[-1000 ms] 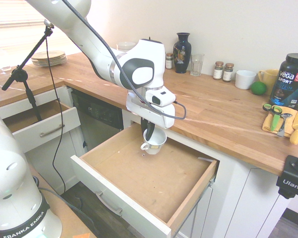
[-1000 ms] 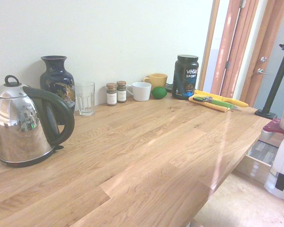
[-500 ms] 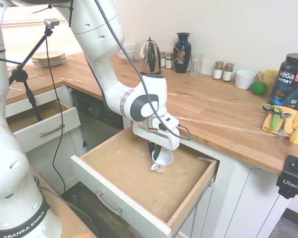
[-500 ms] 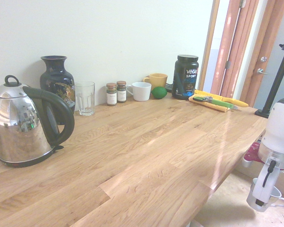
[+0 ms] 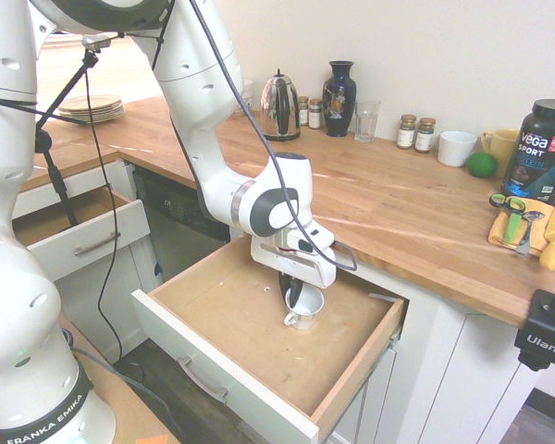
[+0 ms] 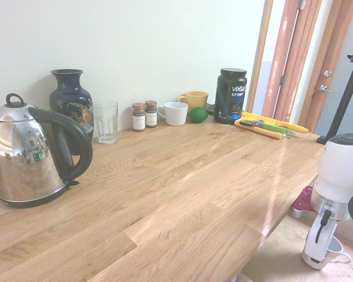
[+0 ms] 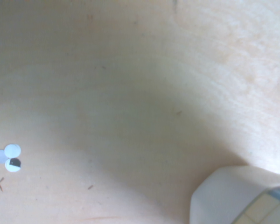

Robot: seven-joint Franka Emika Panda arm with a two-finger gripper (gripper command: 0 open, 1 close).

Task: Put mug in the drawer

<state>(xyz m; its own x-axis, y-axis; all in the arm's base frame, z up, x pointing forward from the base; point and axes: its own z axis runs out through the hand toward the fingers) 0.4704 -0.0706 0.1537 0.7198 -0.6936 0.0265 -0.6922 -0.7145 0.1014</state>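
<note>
1. The gripper point(image 5: 294, 294) points straight down into the open drawer point(image 5: 213, 365), its fingers clamped tight on the rim of the mug point(image 5: 305, 309).
2. The mug hangs upright near the drawer's middle, its base at or just above the bare wooden bottom; contact cannot be told.
3. The wrist view shows the mug point(image 7: 240, 196) at one corner and small white dots point(image 7: 8, 157) on the wood.
4. On the counter point(image 5: 398, 208) stand a kettle point(image 5: 279, 106), a vase point(image 5: 339, 86) and a glass point(image 5: 366, 121), well apart from the drawer.

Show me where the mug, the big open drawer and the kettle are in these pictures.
mug point(image 5: 304, 308): first exterior view, on its white side wall.
drawer point(image 5: 250, 324): first exterior view, on its bare wooden bottom.
kettle point(image 6: 20, 155): second exterior view, on its shiny metal body.
</note>
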